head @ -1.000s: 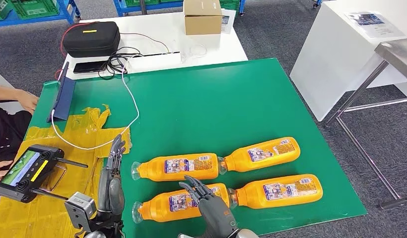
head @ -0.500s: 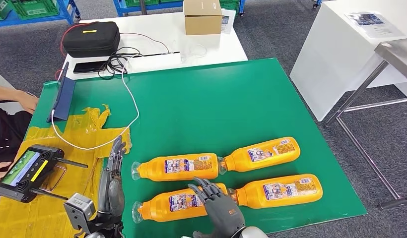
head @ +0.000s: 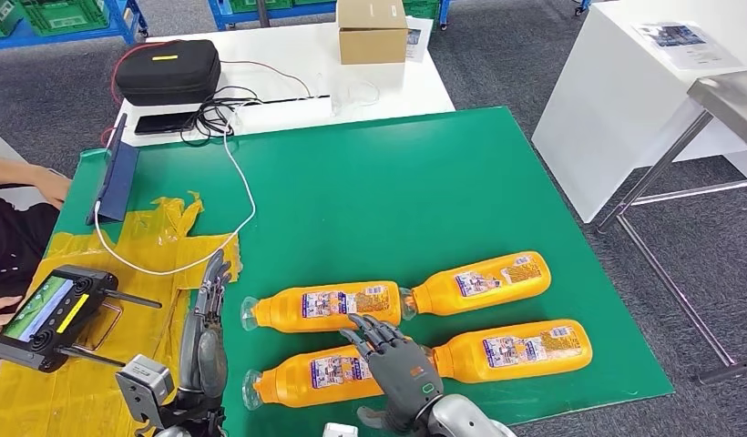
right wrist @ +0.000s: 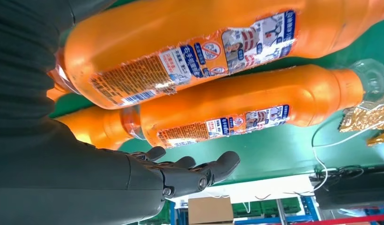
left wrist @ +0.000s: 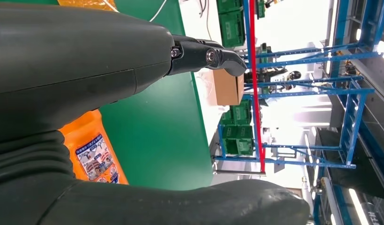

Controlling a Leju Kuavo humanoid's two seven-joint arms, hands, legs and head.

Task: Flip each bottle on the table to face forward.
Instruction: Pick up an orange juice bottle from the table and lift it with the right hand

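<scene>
Head view, looking down on a green table [head: 397, 191] with four orange bottles lying on their sides in two rows near its front edge, labels up, clear caps pointing left. Back row: back-left bottle [head: 324, 306] and back-right bottle [head: 484, 281], nearly end to end. Front row: front-left bottle [head: 315, 373] and front-right bottle [head: 516, 348]. Behind the green table, a white table [head: 288, 64] carrying a black case [head: 167, 71], a cardboard box [head: 372, 30] and tangled cables. At the far left, crumpled yellow sheeting [head: 124, 264], with a handheld controller [head: 51, 314] held at the edge by a person's hand. Right hand [head: 393, 364] open, fingers spread and holding nothing, hovering over the right end of the front-left bottle, fingertips reaching toward the back-left bottle. Left hand [head: 206, 314] open too, fingers straight and empty, poised just left of the bottle caps beside the yellow sheeting.
</scene>
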